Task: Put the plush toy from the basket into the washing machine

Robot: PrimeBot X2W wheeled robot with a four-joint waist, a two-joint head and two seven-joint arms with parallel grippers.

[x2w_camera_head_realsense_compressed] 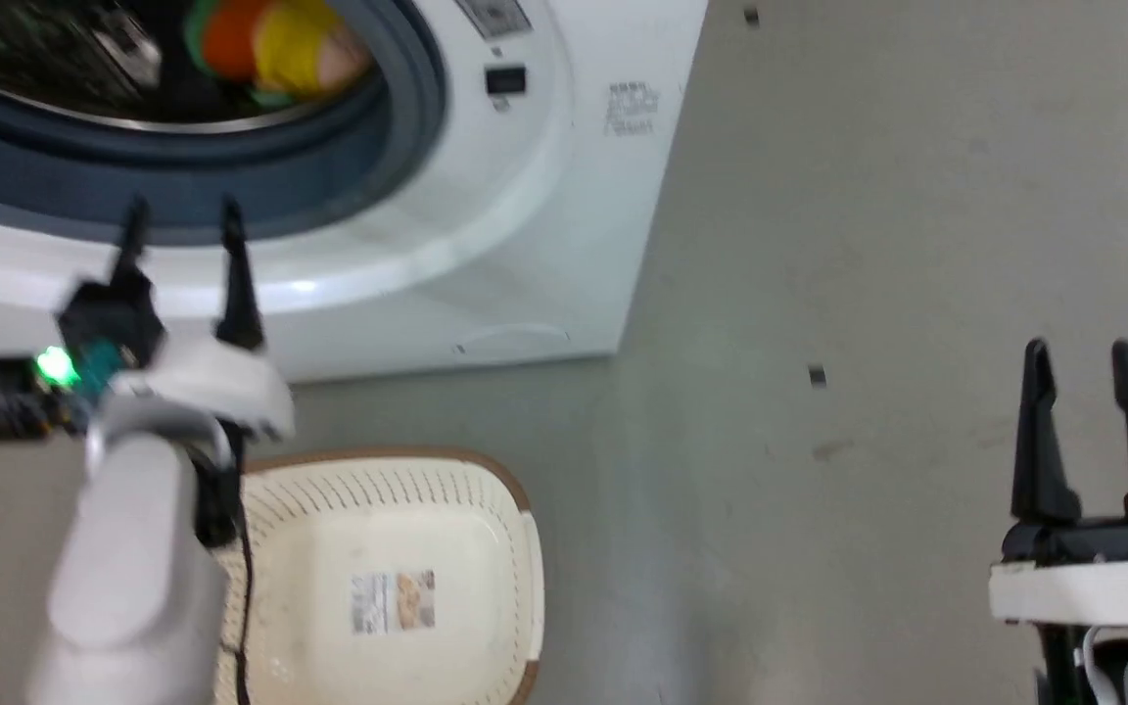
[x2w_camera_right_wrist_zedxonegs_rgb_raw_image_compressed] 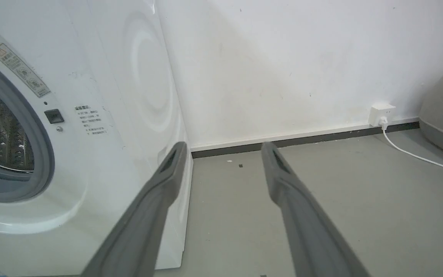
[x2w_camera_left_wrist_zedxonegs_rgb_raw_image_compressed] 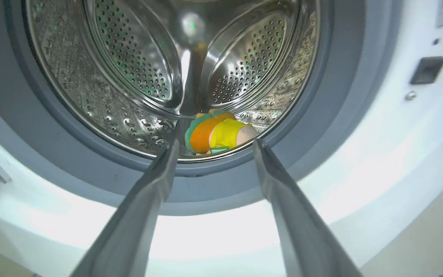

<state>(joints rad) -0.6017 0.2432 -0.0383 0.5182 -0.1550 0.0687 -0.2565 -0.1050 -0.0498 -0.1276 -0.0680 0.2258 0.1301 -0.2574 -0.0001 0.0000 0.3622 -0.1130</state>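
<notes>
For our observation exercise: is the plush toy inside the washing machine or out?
Inside. The plush toy lies in the drum of the washing machine, past the grey gasket; the open left gripper holds nothing.

Grey floor (x2w_camera_head_realsense_compressed: 819, 245). Bears the washing machine (x2w_camera_head_realsense_compressed: 544, 196) just ahead of the left claw (x2w_camera_head_realsense_compressed: 182, 211), the basket (x2w_camera_head_realsense_compressed: 517, 587) behind and beneath it. Flecked with small dark specks (x2w_camera_head_realsense_compressed: 816, 375) towards the right claw (x2w_camera_head_realsense_compressed: 1081, 352); white cable (x2w_camera_right_wrist_zedxonegs_rgb_raw_image_compressed: 417, 156) ahead of that claw.

Head view: the top edge is cropping the plush toy (x2w_camera_head_realsense_compressed: 275, 44); the left forearm (x2w_camera_head_realsense_compressed: 123, 587) is hiding part of the basket (x2w_camera_head_realsense_compressed: 513, 548); the sticker print (x2w_camera_head_realsense_compressed: 631, 106) is blurring illegibly.
</notes>
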